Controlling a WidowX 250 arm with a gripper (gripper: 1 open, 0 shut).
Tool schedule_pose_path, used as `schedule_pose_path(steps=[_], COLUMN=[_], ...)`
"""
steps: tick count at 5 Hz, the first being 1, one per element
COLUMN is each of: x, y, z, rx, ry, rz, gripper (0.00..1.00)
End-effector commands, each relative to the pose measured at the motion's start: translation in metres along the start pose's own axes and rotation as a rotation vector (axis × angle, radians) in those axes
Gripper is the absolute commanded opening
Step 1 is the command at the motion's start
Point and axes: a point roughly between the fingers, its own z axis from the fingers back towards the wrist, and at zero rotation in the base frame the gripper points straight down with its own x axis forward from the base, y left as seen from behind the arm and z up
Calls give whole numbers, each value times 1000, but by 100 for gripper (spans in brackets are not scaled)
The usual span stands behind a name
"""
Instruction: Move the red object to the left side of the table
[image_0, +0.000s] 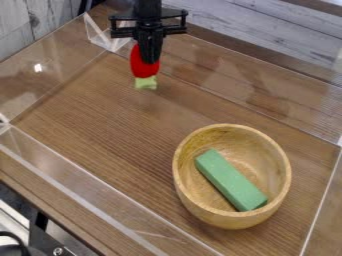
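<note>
Gripper holding the red object over the upper left part of the table.

The black gripper (146, 55) points straight down at upper left of centre, its jaws pinched onto the red object (143, 67), whose pale green stem end hangs lowest, just at the brown wood-grain table (94, 130); contact with the surface cannot be judged. At lower right, well apart, 1 round wooden bowl (195, 195) holds 1 green rectangular block (231, 180) lying diagonally. Clear acrylic walls (47, 55) edge the table.
</note>
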Motion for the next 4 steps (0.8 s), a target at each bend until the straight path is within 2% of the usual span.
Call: schedule_pose_path(steps=[1, 2, 3, 4], x=[9, 6, -1, -5], y=[31, 60, 69, 72], z=[21, 14, 2, -9], rx=[-35, -39, -34, -20], ry=[-64, -56, -41, -28], rz=[77, 216, 305, 276], gripper=[0, 0, 0, 0])
